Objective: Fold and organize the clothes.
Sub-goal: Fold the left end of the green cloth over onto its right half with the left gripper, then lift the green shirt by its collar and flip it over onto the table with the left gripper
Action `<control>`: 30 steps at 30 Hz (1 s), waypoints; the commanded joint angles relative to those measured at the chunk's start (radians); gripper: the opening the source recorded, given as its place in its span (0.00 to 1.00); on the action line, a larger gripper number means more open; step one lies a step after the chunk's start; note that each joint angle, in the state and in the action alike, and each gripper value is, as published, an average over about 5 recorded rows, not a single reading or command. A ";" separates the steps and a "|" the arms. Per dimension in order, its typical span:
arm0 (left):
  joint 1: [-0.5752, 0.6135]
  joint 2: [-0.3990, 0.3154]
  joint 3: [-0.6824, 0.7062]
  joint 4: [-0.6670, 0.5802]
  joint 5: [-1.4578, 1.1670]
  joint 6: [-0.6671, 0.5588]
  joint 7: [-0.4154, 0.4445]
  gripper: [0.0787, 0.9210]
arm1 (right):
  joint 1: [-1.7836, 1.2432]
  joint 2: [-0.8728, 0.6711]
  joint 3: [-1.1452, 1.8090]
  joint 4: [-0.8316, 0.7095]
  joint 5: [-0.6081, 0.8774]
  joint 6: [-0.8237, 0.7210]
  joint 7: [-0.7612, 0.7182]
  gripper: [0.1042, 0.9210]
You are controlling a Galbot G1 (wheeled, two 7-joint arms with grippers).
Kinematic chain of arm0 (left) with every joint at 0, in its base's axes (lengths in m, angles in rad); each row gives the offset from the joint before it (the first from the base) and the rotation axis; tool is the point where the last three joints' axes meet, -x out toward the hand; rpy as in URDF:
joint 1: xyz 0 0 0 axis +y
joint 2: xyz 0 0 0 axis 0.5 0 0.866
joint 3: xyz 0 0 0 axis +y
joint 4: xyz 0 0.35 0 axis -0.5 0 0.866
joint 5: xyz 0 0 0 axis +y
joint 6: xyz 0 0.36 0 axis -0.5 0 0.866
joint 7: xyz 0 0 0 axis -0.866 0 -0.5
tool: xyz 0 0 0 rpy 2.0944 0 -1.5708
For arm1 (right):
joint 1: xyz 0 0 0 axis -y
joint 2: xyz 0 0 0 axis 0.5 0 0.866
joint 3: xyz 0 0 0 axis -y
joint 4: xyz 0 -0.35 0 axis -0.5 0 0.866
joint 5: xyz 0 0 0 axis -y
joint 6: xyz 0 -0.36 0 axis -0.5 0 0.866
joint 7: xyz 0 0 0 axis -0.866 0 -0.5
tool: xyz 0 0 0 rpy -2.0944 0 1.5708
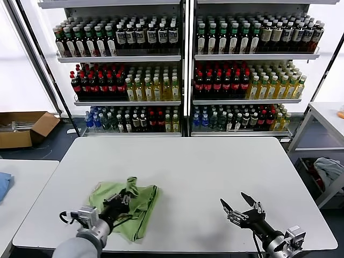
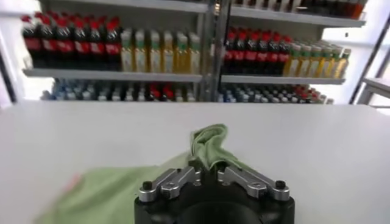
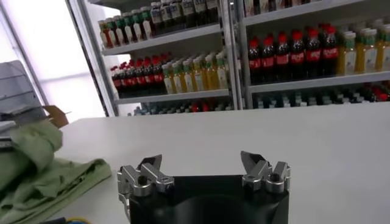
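Nearest, left gripper (image 1: 122, 200) jaws pinch a raised fold of the limp, light green shirt (image 1: 141, 210) on the white table (image 1: 215, 172); right gripper (image 1: 241, 207) hovers near-right, jaws apart.

White desk (image 1: 215, 177) across centre frame. Behind, two shelving units (image 1: 185, 70) packed with bottles (image 1: 123, 83). Cardboard box (image 1: 24, 128) on dark floor (image 1: 54, 148), left. Second table (image 1: 24, 183) lower left.

White table (image 1: 215, 172) fills the foreground; behind it, shelving (image 1: 185, 59) packed with rows of bottles (image 1: 242, 80), dark, red-capped and yellow; a cardboard box (image 1: 24, 128) on the floor, left; a side table (image 1: 328, 115) at far right.
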 commanded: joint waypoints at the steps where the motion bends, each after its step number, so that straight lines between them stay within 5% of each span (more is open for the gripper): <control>1: 0.013 -0.105 0.120 0.049 0.110 0.001 0.058 0.27 | 0.003 0.003 0.000 -0.010 -0.003 0.001 -0.002 0.88; 14: 0.037 0.023 -0.122 -0.110 0.018 0.001 0.073 0.72 | 0.026 0.003 -0.013 -0.038 0.001 0.004 -0.005 0.88; 20: -0.002 0.067 -0.237 -0.018 -0.056 0.001 0.068 0.87 | 0.034 0.006 -0.022 -0.044 -0.001 0.004 -0.004 0.88; 30: -0.013 0.165 -0.389 0.294 -0.167 -0.029 0.096 0.88 | 0.022 0.012 -0.024 -0.049 -0.007 0.011 -0.010 0.88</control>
